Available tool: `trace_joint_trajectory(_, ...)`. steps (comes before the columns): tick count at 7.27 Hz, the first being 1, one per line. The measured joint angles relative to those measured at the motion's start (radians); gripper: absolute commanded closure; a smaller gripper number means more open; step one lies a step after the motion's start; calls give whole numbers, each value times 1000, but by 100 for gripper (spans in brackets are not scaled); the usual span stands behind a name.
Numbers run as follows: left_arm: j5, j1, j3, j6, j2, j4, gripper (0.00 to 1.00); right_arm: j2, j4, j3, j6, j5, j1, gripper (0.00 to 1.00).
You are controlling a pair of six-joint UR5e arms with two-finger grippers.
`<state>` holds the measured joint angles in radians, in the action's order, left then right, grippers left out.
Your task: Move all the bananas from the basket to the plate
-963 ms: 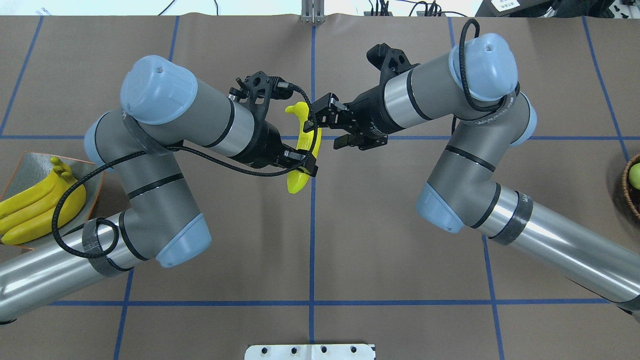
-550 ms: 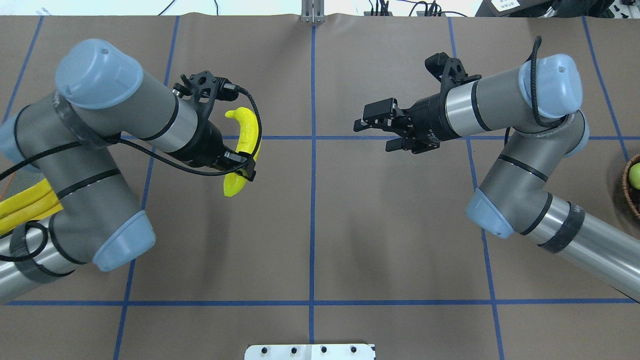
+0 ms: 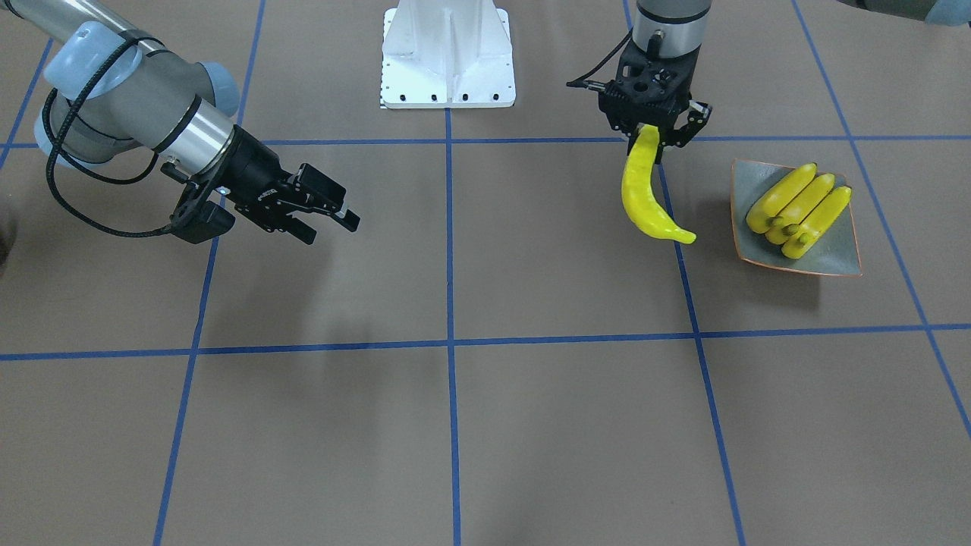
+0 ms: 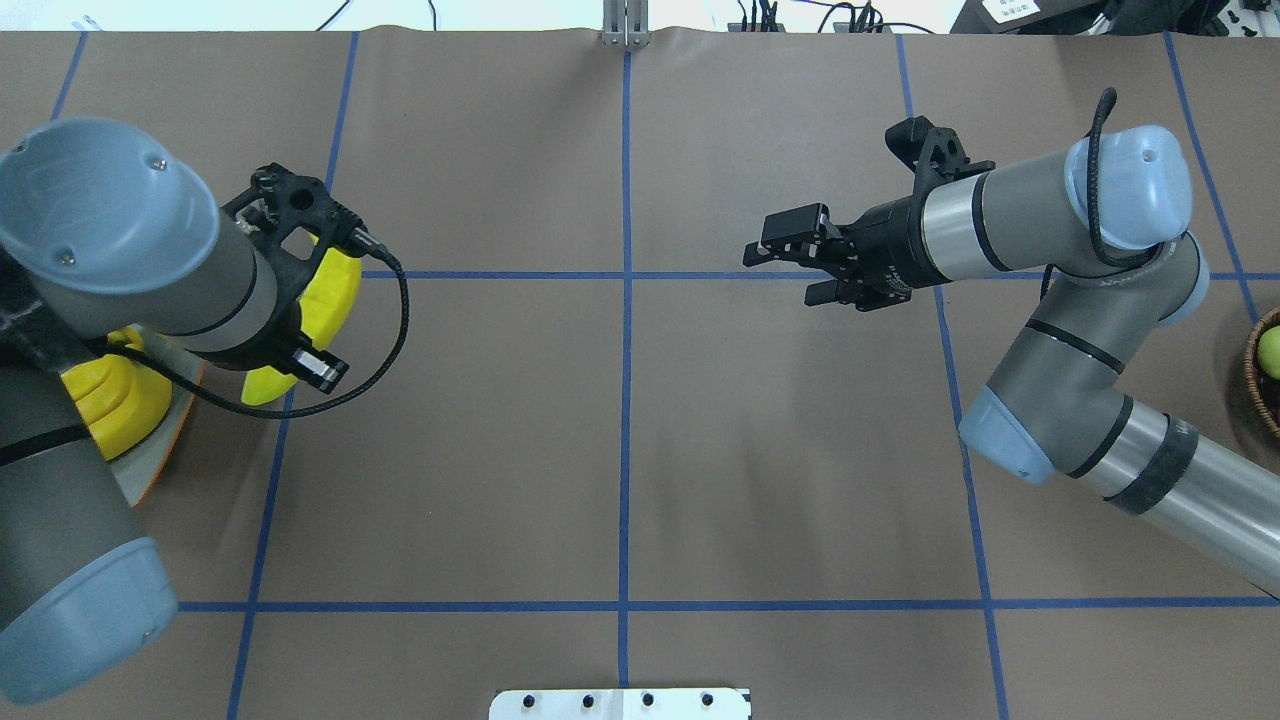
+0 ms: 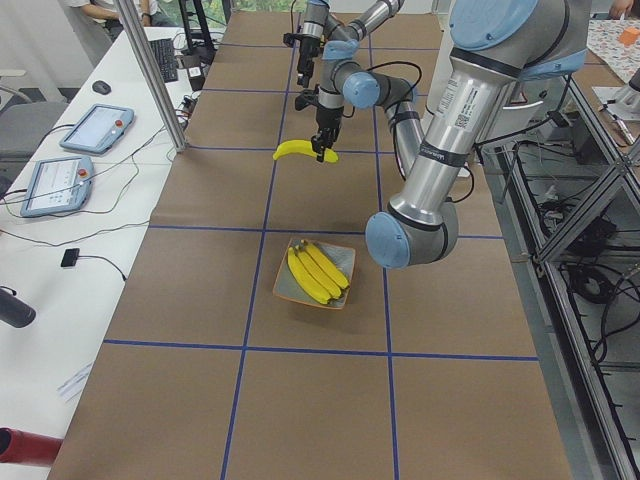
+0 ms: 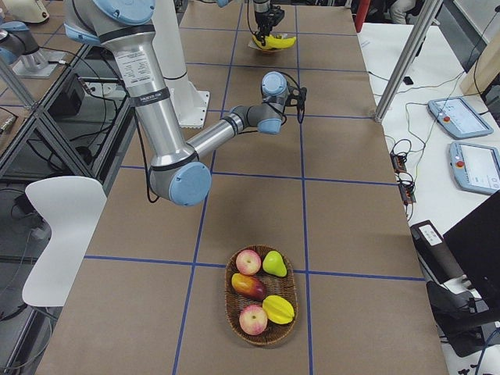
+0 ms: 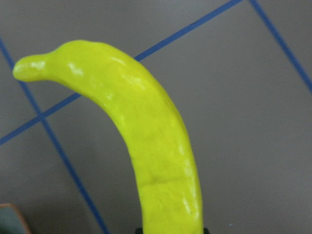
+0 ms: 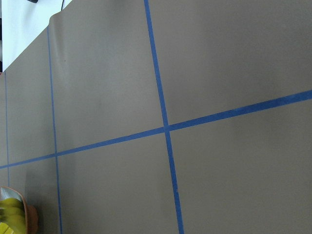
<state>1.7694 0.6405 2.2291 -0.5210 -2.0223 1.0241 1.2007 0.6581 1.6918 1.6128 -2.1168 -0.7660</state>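
A: Transfer step. Where was the fourth banana (image 3: 643, 193)?

B: In the left gripper (image 3: 654, 138), which was clamped on one end. It was curved and held roughly level, with the free tip pointing toward the plate (image 3: 838, 262). It was in the air over the table (image 3: 531, 425), near the plate's edge but not above it. The other three bananas (image 3: 796, 206) lay side by side on the plate, touching each other.

A: And the right gripper (image 4: 784, 272)?

B: Its jaws stood apart and held nothing, well away toward the middle of the table. From the right-hand end of the table, the basket (image 6: 228, 301) showed only other fruit, so I judged this the last carry.

A: What did a clean finish call for?

B: The free tip, not just the gripper, had to get over the plate. Bare surface looked narrow beside the row, so the banana wanted lining up parallel to the three. The plan was to lower until the banana touched, lay it down flat, and only then release.

A: Risks noted?

B: It was a glossy toy over a shallow rim, so dropped from height it would likely bounce or roll off. The tip could also nudge the row on the way in. The left wrist camera showed little but the banana and one plate corner, so alignment was better judged from across the table.
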Motion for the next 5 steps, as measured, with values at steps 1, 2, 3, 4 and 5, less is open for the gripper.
trace_joint_trajectory(1,-52,-6,23,3,35,-71,100,7,0,-1,0,8,-1,0)
trace_joint_trajectory(2,-74,-5,31,3,86,-112,100,12,0,-1,0,13,-1,0)
trace_joint_trajectory(3,-82,-1,32,3,149,-130,100,17,0,-1,0,19,-1,0)
trace_joint_trajectory(4,-84,8,31,3,206,-139,100,20,0,-2,1,30,-1,0)
trace_joint_trajectory(5,-84,23,29,4,252,-146,100,22,0,-4,1,41,0,0)
